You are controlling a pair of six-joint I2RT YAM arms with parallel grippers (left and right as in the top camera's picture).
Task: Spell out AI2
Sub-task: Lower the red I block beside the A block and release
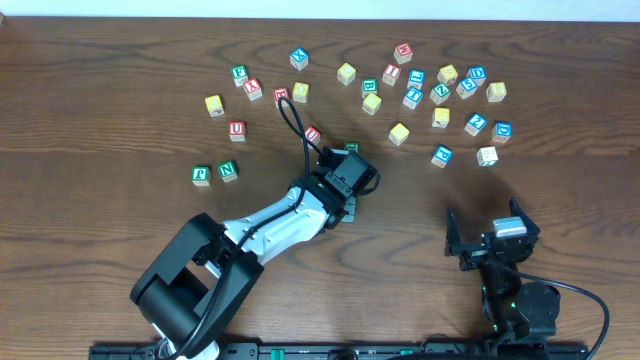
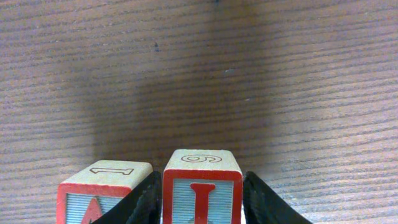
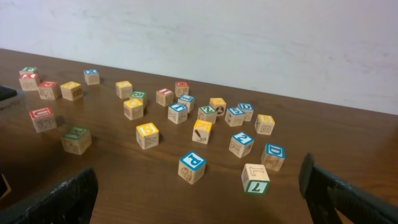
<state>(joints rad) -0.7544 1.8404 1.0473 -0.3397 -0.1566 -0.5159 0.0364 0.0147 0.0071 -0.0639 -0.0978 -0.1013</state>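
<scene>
Within left hand, I cube beside A cube, grip unclear, right hand open, empty, scattered blocks beyond

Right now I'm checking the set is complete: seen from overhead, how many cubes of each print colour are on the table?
Red cubes: 6
Blue cubes: 8
Yellow cubes: 8
Green cubes: 7
Total: 29

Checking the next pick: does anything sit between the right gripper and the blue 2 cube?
Yes, partly: the green T cube sits in front of the 2 cube, nearly in line with the open right gripper.
</scene>
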